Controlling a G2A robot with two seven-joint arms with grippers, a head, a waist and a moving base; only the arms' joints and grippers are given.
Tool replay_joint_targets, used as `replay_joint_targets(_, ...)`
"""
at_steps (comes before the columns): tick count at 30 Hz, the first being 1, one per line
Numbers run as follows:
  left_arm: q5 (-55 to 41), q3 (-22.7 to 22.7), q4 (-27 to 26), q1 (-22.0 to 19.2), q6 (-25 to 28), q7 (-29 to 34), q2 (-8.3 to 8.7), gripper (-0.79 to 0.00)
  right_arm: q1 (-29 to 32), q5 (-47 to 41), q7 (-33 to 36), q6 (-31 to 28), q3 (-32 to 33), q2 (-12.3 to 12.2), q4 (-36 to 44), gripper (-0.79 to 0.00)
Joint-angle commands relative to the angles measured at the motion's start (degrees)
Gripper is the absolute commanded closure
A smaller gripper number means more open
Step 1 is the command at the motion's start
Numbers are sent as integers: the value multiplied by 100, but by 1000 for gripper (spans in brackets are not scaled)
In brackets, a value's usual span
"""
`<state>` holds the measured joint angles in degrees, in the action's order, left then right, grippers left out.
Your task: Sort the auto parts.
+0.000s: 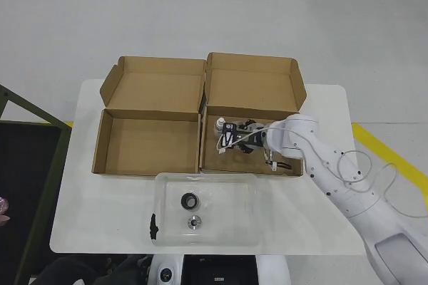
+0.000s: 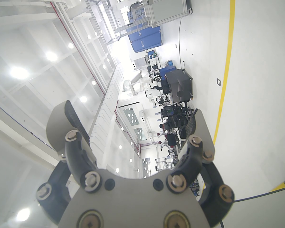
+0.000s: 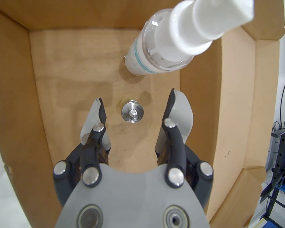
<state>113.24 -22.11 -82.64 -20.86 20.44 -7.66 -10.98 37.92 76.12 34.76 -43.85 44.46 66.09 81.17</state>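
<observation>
Cardboard box floor [image 3: 61, 84] | right tool [image 3: 135, 109] spread, empty, over metal disc [image 3: 132, 114] | left tool [image 2: 133, 110] spread, empty

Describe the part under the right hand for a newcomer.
Find the right cardboard box, the one holding a bottle. On its floor, under the open right hand, lies a disc: small, round, shiny metal, unlike the tall white-capped bottle.

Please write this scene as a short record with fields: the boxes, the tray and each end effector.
right box: holds bottle and round metal part
left box: open, beside right box
tray: black ring, silver part
right end effector: open, above round metal part
left end effector: open, facing the hall
</observation>
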Motion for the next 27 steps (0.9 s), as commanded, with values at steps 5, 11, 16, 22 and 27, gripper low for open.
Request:
replay_joint_targets(5, 0, 0, 0, 0, 0, 0, 0, -785, 359, -161, -64, -40, 457, -143, 498, -391)
replay_joint_targets(11, 0, 0, 0, 0, 0, 0, 0, -785, 845, -271, -228, -10, 1045, -311, 1109, -437)
replay_joint_targets(16, 0, 0, 0, 0, 0, 0, 0, -785, 1323, -354, -410, -9, 1518, -439, 1680, -465)
replay_joint_targets(22, 0, 0, 0, 0, 0, 0, 0, -785, 1893, -454, -616, -29, 1926, -549, 2345, -477)
replay_joint_targets(27, 0, 0, 0, 0, 0, 0, 0, -785, 2403, -548, -794, 3, 2100, -608, 2900, -493)
